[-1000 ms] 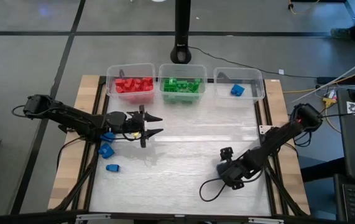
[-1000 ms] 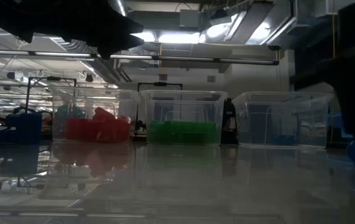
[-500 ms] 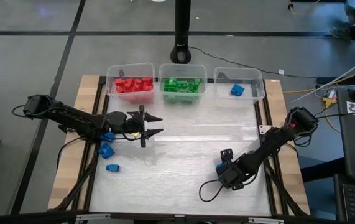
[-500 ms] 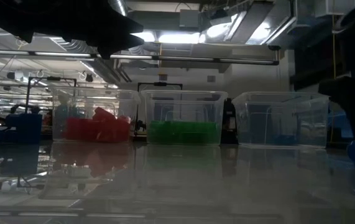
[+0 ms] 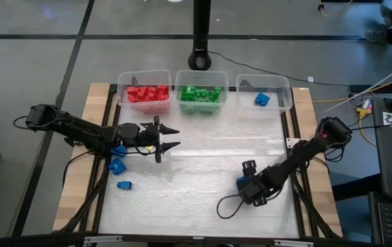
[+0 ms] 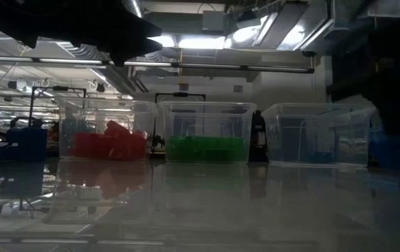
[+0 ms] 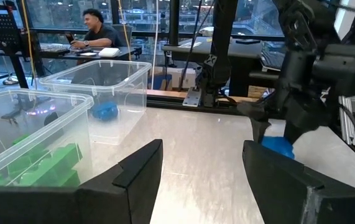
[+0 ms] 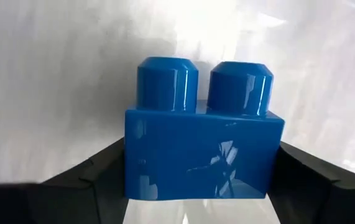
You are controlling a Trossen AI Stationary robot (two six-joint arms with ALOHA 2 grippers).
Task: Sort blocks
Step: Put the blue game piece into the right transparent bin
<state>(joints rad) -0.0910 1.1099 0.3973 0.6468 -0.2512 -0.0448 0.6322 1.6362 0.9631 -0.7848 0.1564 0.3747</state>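
Note:
A blue two-stud block (image 8: 202,149) is held just off the table at the near right, studs pointing sideways, and my right gripper (image 5: 245,184) points down over it, shut on it. My left gripper (image 5: 170,138) hovers level and open at the table's left middle with nothing between its fingers (image 7: 133,174). Three more blue blocks (image 5: 118,165) (image 5: 124,184) (image 5: 119,149) lie on the table beside and under the left arm. Red blocks (image 5: 147,93), green blocks (image 5: 200,94) and one blue block (image 5: 261,99) sit in clear bins along the far edge. My right gripper pinches the blue block by its two short end faces (image 8: 130,155), one dark finger (image 8: 96,180) at each end. The fingers come from above, pointing down. The block is held on its side, studs pointing along the table; its underside is hidden.
Three clear bins stand in a row at the far edge: red (image 5: 121,88), green (image 5: 179,88), blue (image 5: 286,89). A black camera post (image 5: 200,58) rises behind them. A loose cable (image 5: 226,206) loops on the table near my right gripper. Bare tabletop spans the middle.
My right gripper has sunk a little over the blue block and shifted slightly toward the table's left, tipping steeper downward. The left arm has kept still.

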